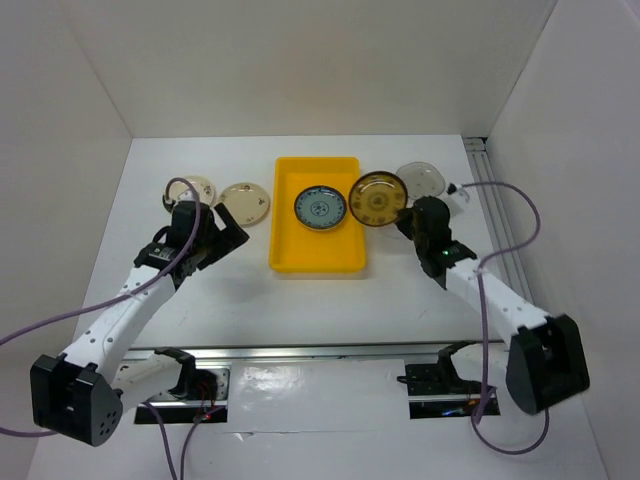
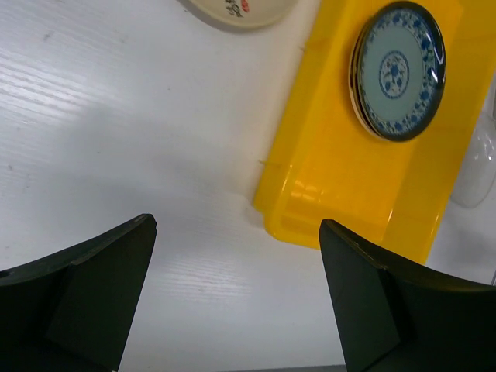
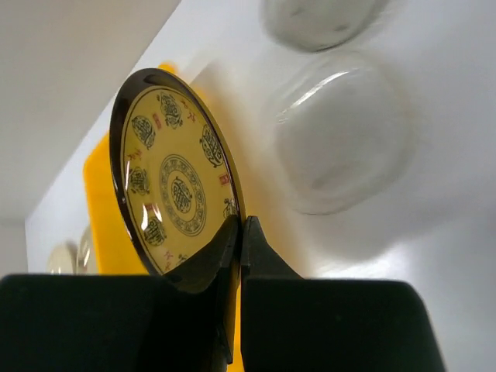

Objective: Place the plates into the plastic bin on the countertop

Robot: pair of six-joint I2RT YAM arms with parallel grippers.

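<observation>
My right hand (image 3: 240,232) is clamped shut on the lower edge of the brown-gold plate (image 3: 174,186), one finger on each face. The plate is tilted, its patterned yellow face turned upwards. From above, that hand (image 1: 413,218) sits just right of the bin (image 1: 320,252), and the plate (image 1: 379,199) it grips overlaps the bin's right rim near the far corner. I cannot tell whether the plate touches the rim.

My left hand (image 2: 238,225) holds nothing. Its fingers stand wide apart over bare table (image 2: 116,139), just left of the bin's near-left corner (image 2: 341,194). In the overhead view it (image 1: 232,236) hangs left of the bin, well clear of the rim.

Inside the bin, in its far half, a blue-green plate (image 1: 321,208) lies flat with its pattern up; the left wrist camera shows it (image 2: 399,70) too. The near half of the bin is bare yellow.

On the table (image 1: 300,310) just left of the bin lies a cream plate (image 1: 245,200), whose edge shows at the top of the left wrist view (image 2: 240,9). A second cream plate (image 1: 197,187) lies farther left of the bin, beside the first.

Right of the bin, past the gripped plate, a clear glass plate (image 1: 420,180) rests flat. The right wrist camera shows it (image 3: 341,132) blurred, with another glass plate (image 3: 318,19) beyond it.
</observation>
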